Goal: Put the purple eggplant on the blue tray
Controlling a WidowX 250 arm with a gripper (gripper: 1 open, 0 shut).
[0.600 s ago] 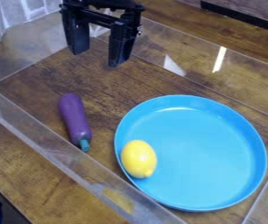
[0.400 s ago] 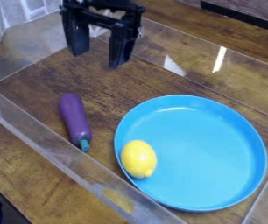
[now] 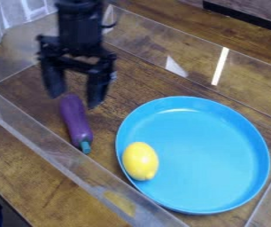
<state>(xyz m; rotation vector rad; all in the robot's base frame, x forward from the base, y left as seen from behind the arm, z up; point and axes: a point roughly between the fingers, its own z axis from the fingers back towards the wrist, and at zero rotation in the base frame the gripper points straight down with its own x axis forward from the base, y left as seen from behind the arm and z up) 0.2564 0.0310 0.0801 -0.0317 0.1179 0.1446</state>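
The black robot arm stands upright over the left half of the scene, its wrist column running down from the top edge and its black two-fingered claw [image 3: 76, 91] pointing straight down at the dark wooden tabletop [image 3: 162, 66]. The picture is slightly blurred around the arm.

There is one glossy dark-purple toy eggplant [image 3: 75, 121] with a small teal-green stem cap, one large round sky-blue plastic tray [image 3: 220, 151] with a shallow raised rim, and one round yellow toy lemon [image 3: 141, 160]. A clear plastic wall [image 3: 55, 164] borders the work area along the near-left side.

The claw's two fingers stand wide apart, one on each side of the far end of the eggplant as seen from the camera. Nothing is clamped between them. The fingertips hang just above or at the level of the eggplant's far end; whether either finger touches it cannot be told.

The eggplant lies flat on the wood, just left of the tray and apart from its rim, with its stem cap toward the near side. The lemon sits inside the tray, against its near-left rim.
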